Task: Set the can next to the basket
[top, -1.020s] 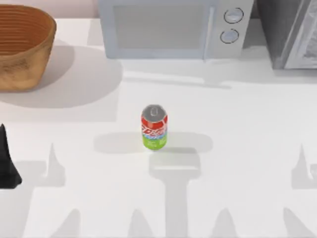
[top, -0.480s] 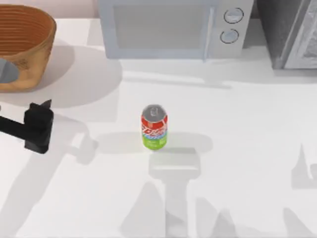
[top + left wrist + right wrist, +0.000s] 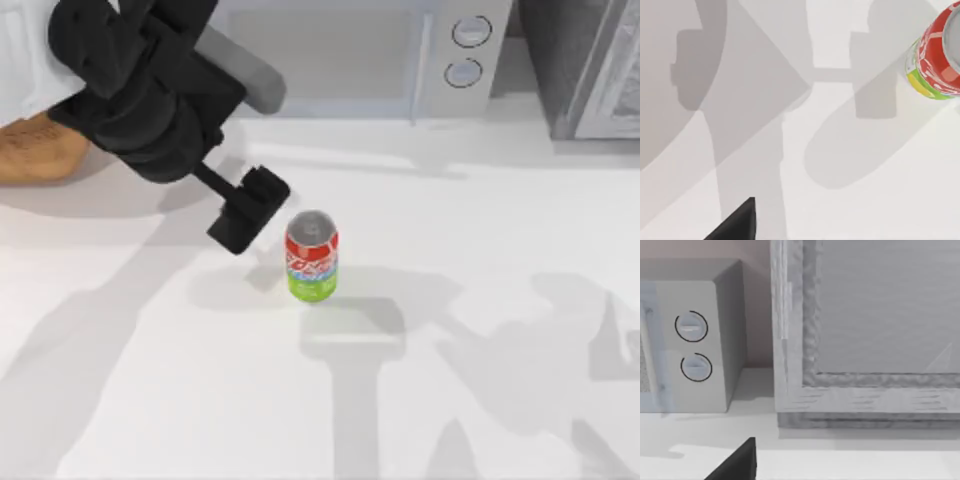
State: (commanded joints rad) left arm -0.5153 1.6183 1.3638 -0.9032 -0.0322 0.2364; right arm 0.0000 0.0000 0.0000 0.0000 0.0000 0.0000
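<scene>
Can (image 3: 311, 256) stood upright mid-table, long axis vertical, just right of my left gripper (image 3: 247, 211). Couldn't tell finger state. Left arm nearer. Basket (image 3: 40, 150) far left, well apart from can.

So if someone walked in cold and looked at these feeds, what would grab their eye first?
Most likely the bulky black left arm reaching in from the top view's upper left, its end effector just left of the can, not touching it. Next, the bright red-and-green can itself, upright mid-table. Then the basket, partly hidden behind the arm at the far left, and the microwave along the back edge.
</scene>
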